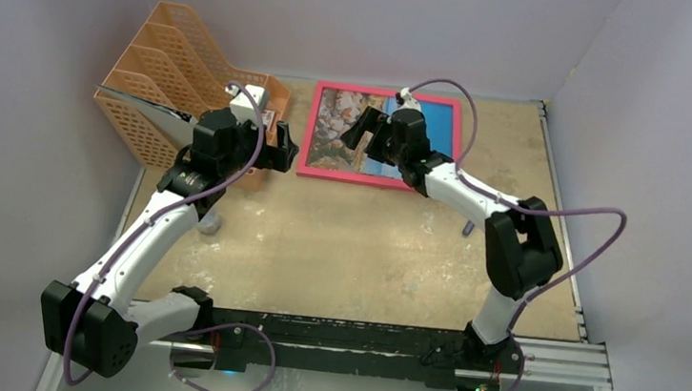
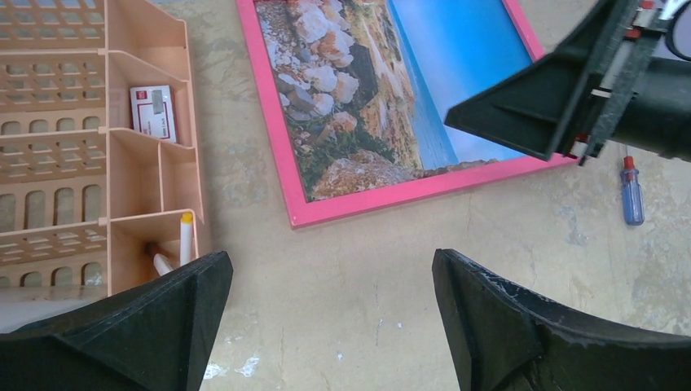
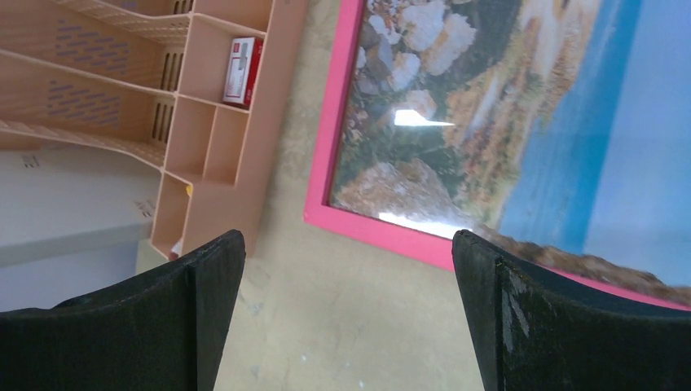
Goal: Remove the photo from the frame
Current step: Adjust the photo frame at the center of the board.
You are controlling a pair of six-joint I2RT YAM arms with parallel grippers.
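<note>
Left claw [image 2: 330, 262] and right claw [image 3: 349, 240]: both spread fully wide, nothing held or touched.
One photo [image 2: 342, 106] is kept inside one pink frame [image 2: 391, 196], laid flat at the far middle of the desk [image 1: 365, 255]. One orange rack [image 1: 159, 63] is set just left of it, and one screwdriver [image 2: 631, 197] lies to its right. The left claw is hung by the frame's left edge, the right claw above the frame. Bare desk is left along the near edge.

Wide-spread tool [image 3: 346, 244] above frame [image 3: 332, 114] corner
</note>
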